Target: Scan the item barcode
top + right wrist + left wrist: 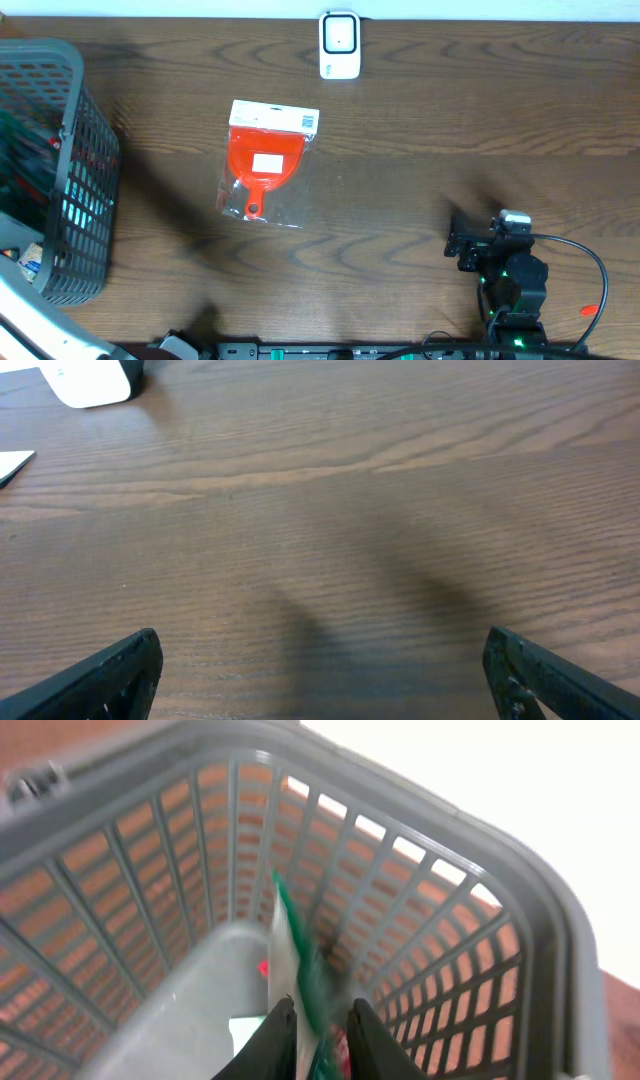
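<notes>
Dark wood table (450, 120), white wall (500, 8); left end effector (320, 1012) pinches green packet (292, 945); right end effector (320, 660) gaping.

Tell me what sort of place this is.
Likely a mock shop checkout: a grey basket of goods, a white scanner at the far edge of the table, and a packaged red dustpan.

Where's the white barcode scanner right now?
Overhead view: the white barcode scanner stands at the far-centre edge of the brown wooden table, beyond the bagged orange dustpan.
</notes>
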{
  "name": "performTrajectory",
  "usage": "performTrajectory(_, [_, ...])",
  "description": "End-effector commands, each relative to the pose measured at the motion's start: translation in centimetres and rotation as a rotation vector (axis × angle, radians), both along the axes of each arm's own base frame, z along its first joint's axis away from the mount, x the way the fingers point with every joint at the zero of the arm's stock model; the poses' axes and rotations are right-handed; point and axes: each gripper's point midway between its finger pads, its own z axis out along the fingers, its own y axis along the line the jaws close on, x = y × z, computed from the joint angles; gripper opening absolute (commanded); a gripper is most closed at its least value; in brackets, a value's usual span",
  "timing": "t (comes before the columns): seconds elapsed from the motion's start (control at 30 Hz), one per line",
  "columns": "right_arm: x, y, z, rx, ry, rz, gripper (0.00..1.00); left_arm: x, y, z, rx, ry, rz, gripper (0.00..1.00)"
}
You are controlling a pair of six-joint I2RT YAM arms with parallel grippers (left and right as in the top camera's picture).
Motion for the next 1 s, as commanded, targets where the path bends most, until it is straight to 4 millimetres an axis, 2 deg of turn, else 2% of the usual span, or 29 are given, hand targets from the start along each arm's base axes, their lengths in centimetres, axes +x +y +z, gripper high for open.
performTrajectory(0.0, [0.0, -0.2, -0.1, 0.005, 0.005, -0.014, 0.99, -0.2, -0.6, 3.0, 0.006, -0.075, 0.007, 0.15])
performTrajectory(0.1, [0.0, -0.2, -0.1, 0.005, 0.004, -0.014, 0.99, -0.2, -1.3, 4.1, 0.017, -0.11, -0.014, 0.13])
performTrajectory(0.2, [0.0, -0.2, -0.1, 0.005, 0.003, -0.014, 0.99, -0.2, -1.3, 4.2, 0.019, -0.111, -0.014, 0.14])
performTrajectory(0.23, [0.0, -0.2, -0.1, 0.005, 0.003, -0.014, 0.99, -0.2, -1.3, 4.1, 0.014, -0.107, -0.013, 0.24])
performTrajectory(0.27, [0.0, -0.2, -0.1, 0.005, 0.003, -0.014, 0.99, -0.2, -1.3, 3.9, 0.007, -0.101, -0.012, 0.42])
performTrajectory(0.3, [0.0, -0.2, -0.1, 0.005, 0.003, -0.014, 0.99, -0.2, -1.2, 3.5, 0.002, -0.091, -0.008, 0.52])
performTrajectory(0.37, [0.0, -0.2, -0.1, 0.005, 0.001, -0.014, 0.99, -0.4, -0.6, 2.5, -0.014, -0.059, 0.024, 0.62])
performTrajectory(0.47, [0.0, -0.2, 0.0, 0.005, 0.0, -0.014, 0.99, -0.8, 1.0, 0.0, -0.055, 0.015, 0.1, 0.71])
performTrajectory(0.73, [0.0, -0.2, -0.1, 0.005, 0.001, -0.014, 0.99, -3.0, 5.6, -10.6, -0.23, 0.316, 0.352, 0.73])
performTrajectory(0.83, [0.0, -0.2, -0.1, 0.005, 0.004, -0.014, 0.99, -4.2, 6.8, -13.1, -0.267, 0.391, 0.446, 0.73])
performTrajectory(0.97, [-0.1, -0.2, -0.2, 0.005, 0.005, -0.014, 0.99, -5.1, 7.4, -14.8, -0.275, 0.457, 0.496, 0.74])
